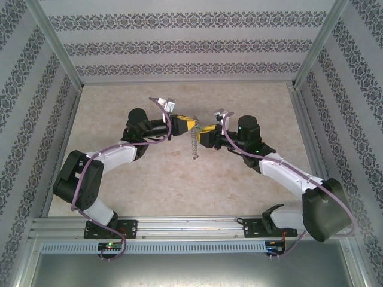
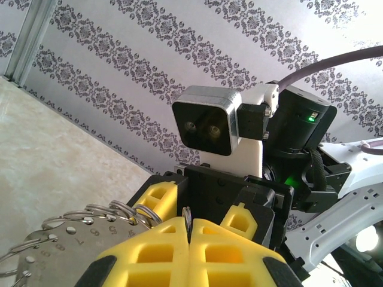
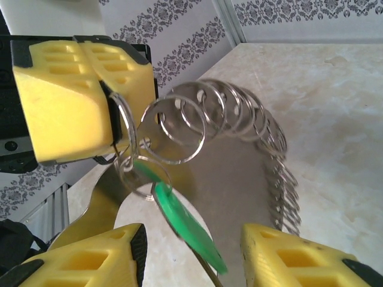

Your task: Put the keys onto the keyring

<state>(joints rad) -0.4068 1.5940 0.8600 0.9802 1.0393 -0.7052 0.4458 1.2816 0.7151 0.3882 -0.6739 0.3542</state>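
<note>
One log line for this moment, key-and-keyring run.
left gripper: shut on keyring | right gripper: open, jaws either side of key | key: dangling at rings, ungripped

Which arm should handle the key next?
Right. The left gripper is shut on the keyring, holding it up; the right gripper is open with the green key between its fingers.

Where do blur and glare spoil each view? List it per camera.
Top external: even light, but the keyring is too small and soft to resolve. Left wrist: the near yellow jaws are out of focus, and the upper right wall washes out white. Right wrist: the key has a smeared green head, and the keyring is blurred too.
</note>
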